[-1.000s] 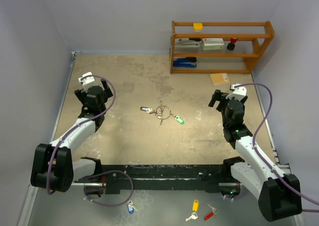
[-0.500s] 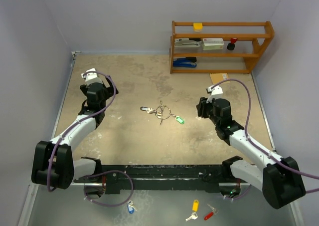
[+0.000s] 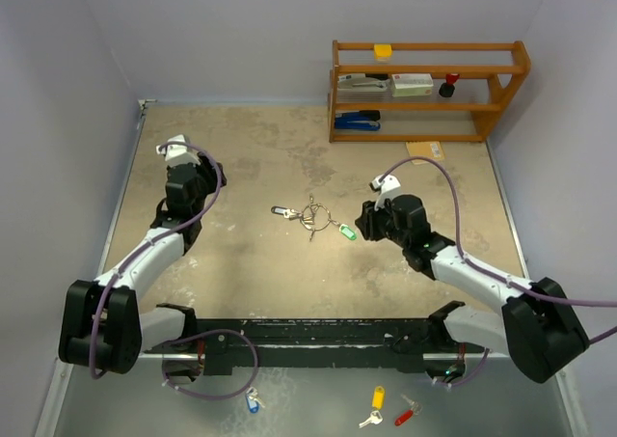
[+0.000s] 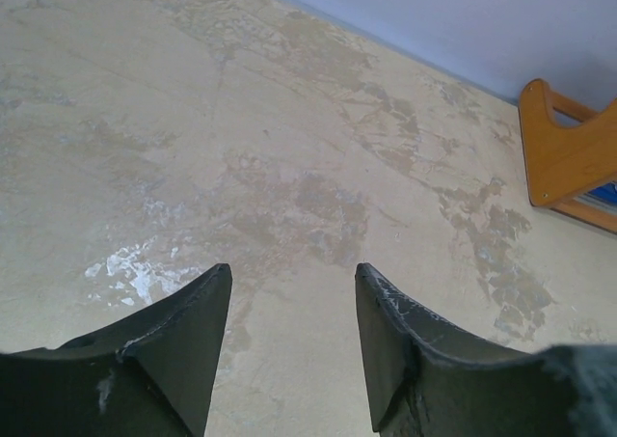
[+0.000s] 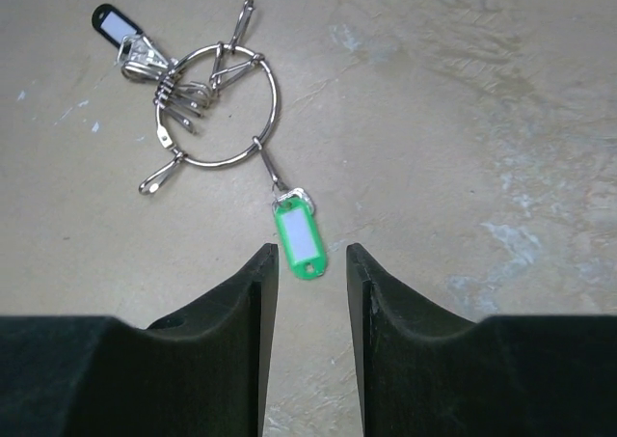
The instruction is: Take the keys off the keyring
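Note:
The keyring point(image 3: 314, 212) lies flat in the middle of the table, a thin silver wire ring point(image 5: 279, 104) with the keys on it. A green-headed key point(image 5: 301, 239) trails off it towards my right gripper; a black-headed key point(image 5: 114, 22) and plain silver keys point(image 5: 183, 109) sit on its far-left side. My right gripper point(image 5: 311, 252) is open, its fingertips above and just short of the green head, holding nothing. My left gripper point(image 4: 292, 271) is open over bare table at the far left point(image 3: 204, 175), well away from the ring.
A wooden shelf point(image 3: 429, 90) with a stapler and small boxes stands at the back right, its end visible point(image 4: 569, 157). A tan card point(image 3: 424, 150) lies in front of it. Blue- point(image 3: 253, 401), yellow- point(image 3: 377, 398) and red-tagged keys point(image 3: 405, 416) lie below the arm bases.
My right arm has swung left across the table to the green-headed key and its jaws have narrowed. The left gripper's jaws have also narrowed, with the arm turned slightly.

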You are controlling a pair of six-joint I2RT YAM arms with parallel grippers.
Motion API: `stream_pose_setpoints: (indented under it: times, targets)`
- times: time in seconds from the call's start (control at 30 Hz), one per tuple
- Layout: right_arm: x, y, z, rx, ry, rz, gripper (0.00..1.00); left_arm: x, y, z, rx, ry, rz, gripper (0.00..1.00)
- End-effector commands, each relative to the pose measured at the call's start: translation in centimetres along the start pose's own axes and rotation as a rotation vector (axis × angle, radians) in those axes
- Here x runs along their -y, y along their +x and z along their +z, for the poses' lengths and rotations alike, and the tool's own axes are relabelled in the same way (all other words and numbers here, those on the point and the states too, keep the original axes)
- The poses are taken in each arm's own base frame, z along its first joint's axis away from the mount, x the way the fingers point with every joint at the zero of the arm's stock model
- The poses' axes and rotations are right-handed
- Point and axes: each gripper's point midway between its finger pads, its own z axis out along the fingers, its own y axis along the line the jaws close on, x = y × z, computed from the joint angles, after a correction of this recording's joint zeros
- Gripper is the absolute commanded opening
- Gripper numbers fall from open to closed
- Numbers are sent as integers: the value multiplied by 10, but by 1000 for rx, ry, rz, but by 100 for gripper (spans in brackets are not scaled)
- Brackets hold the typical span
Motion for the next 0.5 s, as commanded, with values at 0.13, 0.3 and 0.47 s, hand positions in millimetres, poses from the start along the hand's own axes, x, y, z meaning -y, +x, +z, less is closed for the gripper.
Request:
stream_pose_setpoints:
  times: [0.13, 0.3, 0.47]
  targets:
    - [-27, 1, 13, -23, -84, -25, 37, 9, -18, -2, 46, 27, -26, 56]
    - [-38, 7, 26, -67, -81, -85, 35, 12, -13, 1, 26, 40, -20, 53]
    - [-40, 8, 38, -68, -56, -108, 35, 13, -15, 0, 30, 49, -12, 51]
